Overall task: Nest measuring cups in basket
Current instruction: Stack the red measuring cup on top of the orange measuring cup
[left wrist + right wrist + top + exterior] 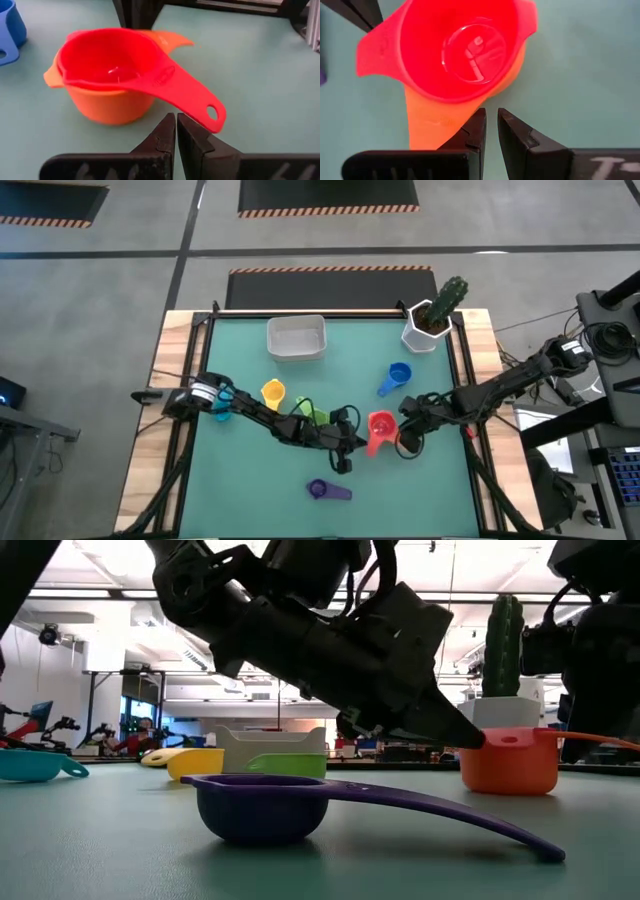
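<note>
Centrally, the red cup [381,425] sat nested inside the orange cup [107,105], the pair standing on the green mat a little toward 4 o'clock of the table's middle. Their handles splayed in different directions, red handle toward the left gripper [357,442], orange handle toward the right gripper [407,436]; probably why each arm faced its own tab.

Left gripper: fingers pressed fully together, holding nothing, tips just short of the red handle's holed end in the left wrist view. Closed tips read as a nudging tool rather than a grasp.

Right gripper: at 3 o'clock of the stack, fingers [475,132] parted by only a narrow slit, nothing between them; the orange handle lay just beside one finger, not pinched.

Basket [296,337] stood at 12 o'clock on the mat, no cup in it as far as the high view showed. Other cups scattered loose: blue cup [397,376] toward 1 o'clock, yellow cup [273,392] and teal cup [220,409] toward 9 o'clock, green cup [313,415] partly under the left arm, purple cup [322,490] at 6 o'clock. Cactus pot [428,327] in the 1 o'clock corner.

Judgement: nesting was being done on the mat first, transfer to the basket not yet begun
</note>
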